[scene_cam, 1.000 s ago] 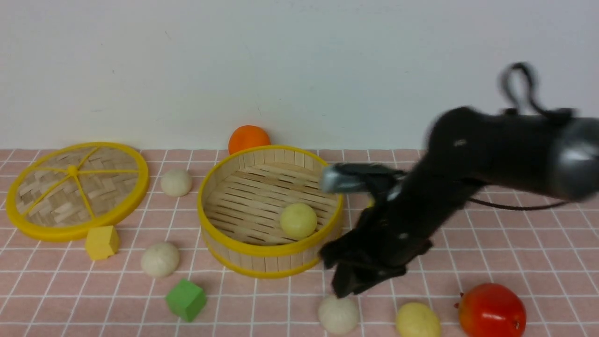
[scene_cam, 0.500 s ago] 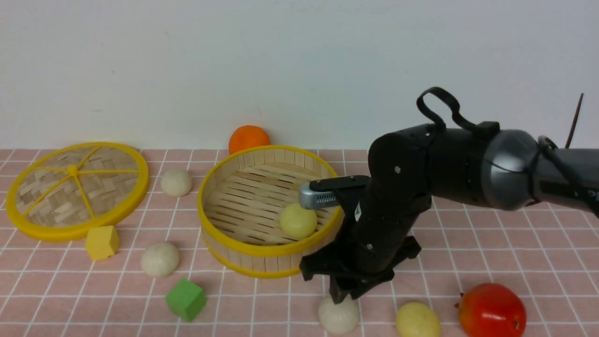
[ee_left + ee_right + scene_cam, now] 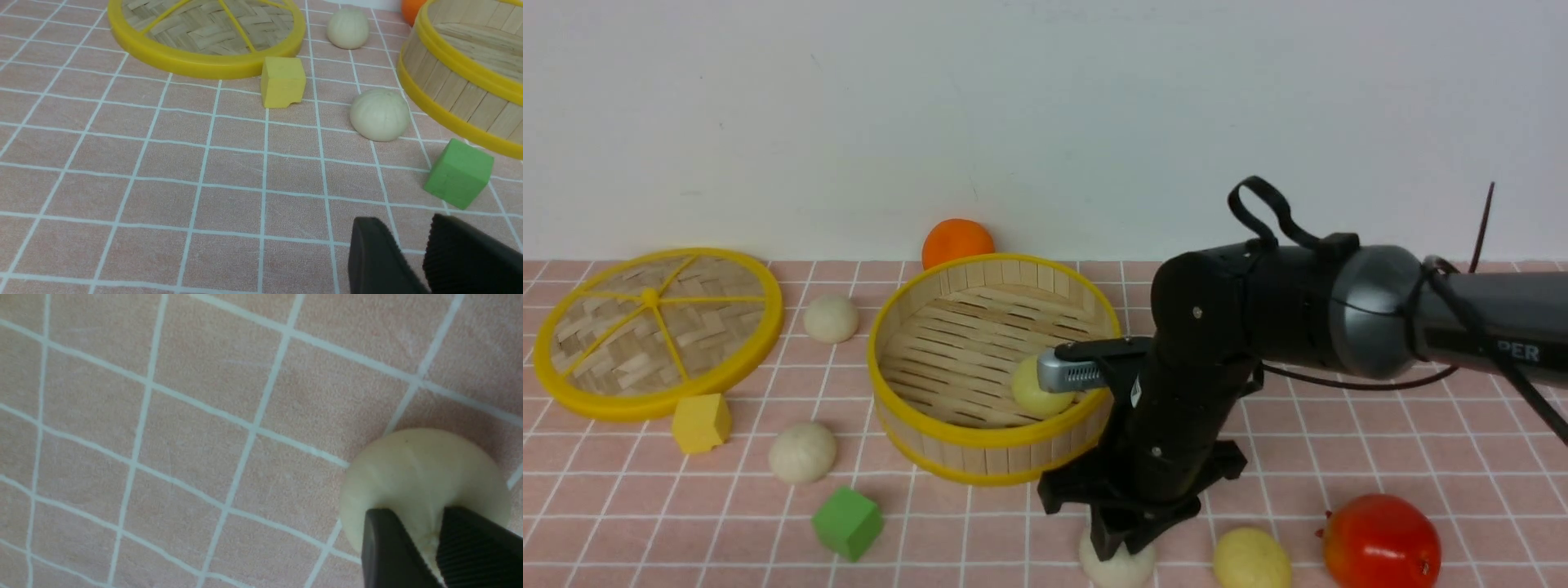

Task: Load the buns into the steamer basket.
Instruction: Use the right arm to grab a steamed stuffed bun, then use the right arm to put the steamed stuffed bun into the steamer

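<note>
Pickup step, imo. Right hand (image 3: 416, 511) open, fingers parted over off-white bun (image 3: 1131, 569) on worktop, near steamer basket (image 3: 988, 437). Left hand (image 3: 402, 221) open, empty. Next: straddle bun lower, close gently, then lift.
</note>
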Controlling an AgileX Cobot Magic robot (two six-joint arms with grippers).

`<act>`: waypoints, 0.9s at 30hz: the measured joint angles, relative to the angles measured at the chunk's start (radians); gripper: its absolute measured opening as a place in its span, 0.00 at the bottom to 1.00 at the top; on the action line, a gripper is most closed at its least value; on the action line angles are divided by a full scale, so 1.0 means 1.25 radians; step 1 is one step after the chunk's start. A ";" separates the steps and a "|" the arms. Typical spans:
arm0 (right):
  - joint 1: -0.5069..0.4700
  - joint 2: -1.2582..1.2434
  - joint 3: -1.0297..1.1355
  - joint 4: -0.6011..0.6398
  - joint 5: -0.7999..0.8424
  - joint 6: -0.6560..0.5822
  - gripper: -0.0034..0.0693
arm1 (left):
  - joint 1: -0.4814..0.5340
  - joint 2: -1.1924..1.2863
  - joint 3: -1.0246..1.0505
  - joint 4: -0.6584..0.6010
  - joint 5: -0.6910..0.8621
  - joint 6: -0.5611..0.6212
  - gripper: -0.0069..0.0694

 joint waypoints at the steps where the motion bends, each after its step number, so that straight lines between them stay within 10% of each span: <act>1: 0.000 0.001 0.000 0.000 -0.001 0.000 0.38 | 0.000 0.000 0.000 0.000 0.000 0.000 0.41; 6: 0.000 0.007 -0.003 0.001 -0.011 -0.018 0.35 | 0.000 0.000 0.000 0.000 0.000 0.000 0.41; 12: 0.000 0.007 -0.004 -0.037 0.014 -0.021 0.08 | 0.000 0.000 0.000 0.000 0.000 0.000 0.41; 27: -0.023 -0.006 -0.285 -0.123 0.132 -0.042 0.07 | 0.000 0.000 0.000 0.000 0.000 0.000 0.41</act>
